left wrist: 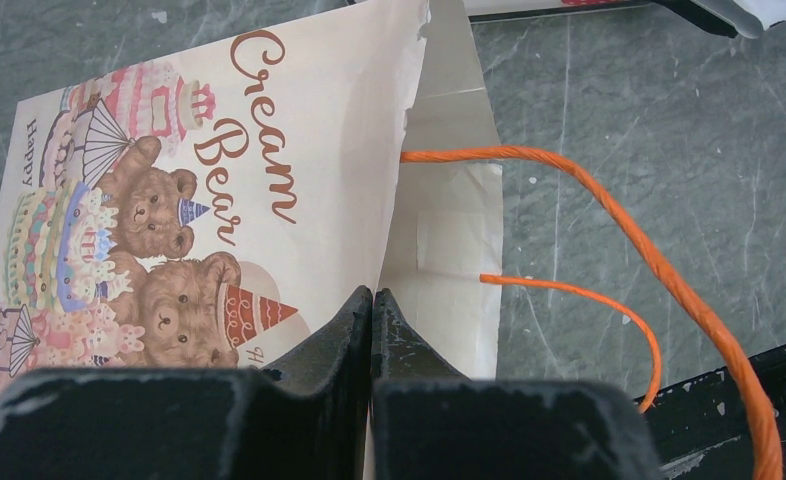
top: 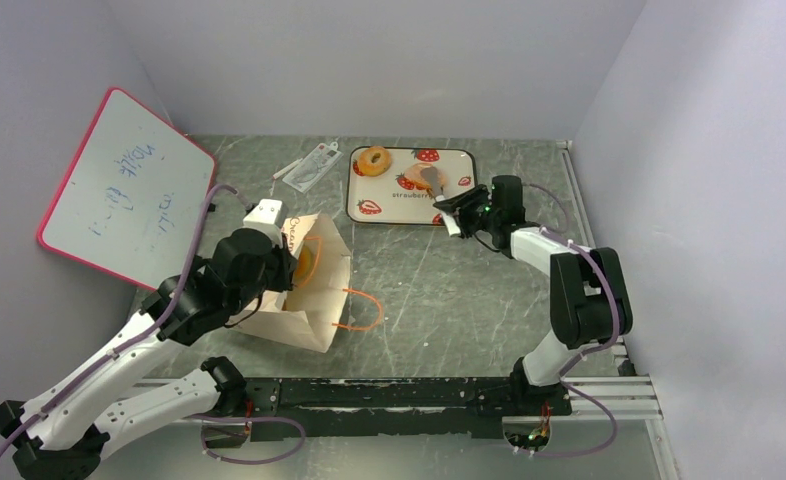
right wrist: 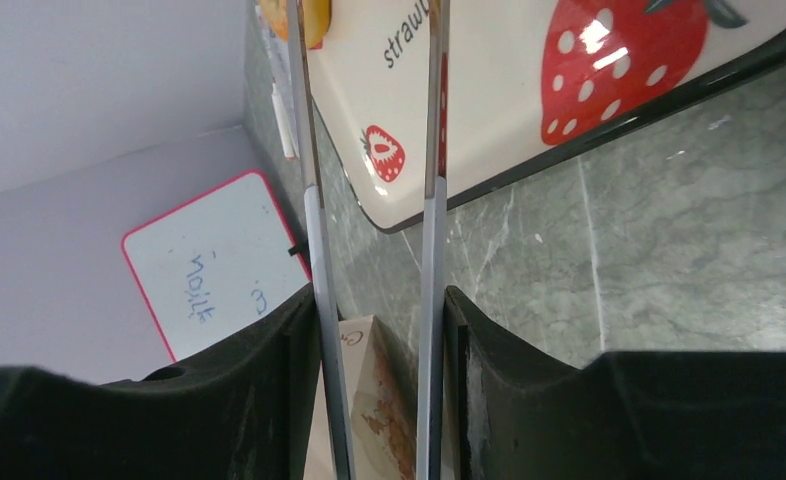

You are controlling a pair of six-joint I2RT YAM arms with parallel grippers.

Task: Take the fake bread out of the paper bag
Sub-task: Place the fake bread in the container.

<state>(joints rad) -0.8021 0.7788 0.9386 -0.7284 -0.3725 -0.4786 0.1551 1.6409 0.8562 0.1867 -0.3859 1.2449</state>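
Note:
The paper bag point(top: 304, 295) lies on its side at the left, with its mouth to the right. Its bear print point(left wrist: 149, 230) and orange handles point(left wrist: 589, 190) fill the left wrist view. My left gripper point(left wrist: 372, 296) is shut on the edge of the bag's mouth point(top: 291, 268). A piece of orange fake bread point(top: 306, 262) shows inside the bag. A ring-shaped piece point(top: 374, 160) and a bun point(top: 414, 178) lie on the strawberry tray point(top: 459, 160). My right gripper point(right wrist: 379, 295) holds metal tongs point(right wrist: 435, 200), and their tips reach the bun.
A pink-framed whiteboard point(top: 124, 190) leans against the left wall. A clear plastic packet point(top: 309, 165) lies left of the tray. The tray's dark rim point(right wrist: 609, 125) is just ahead of the right gripper point(top: 466, 208). Walls close in the back and right.

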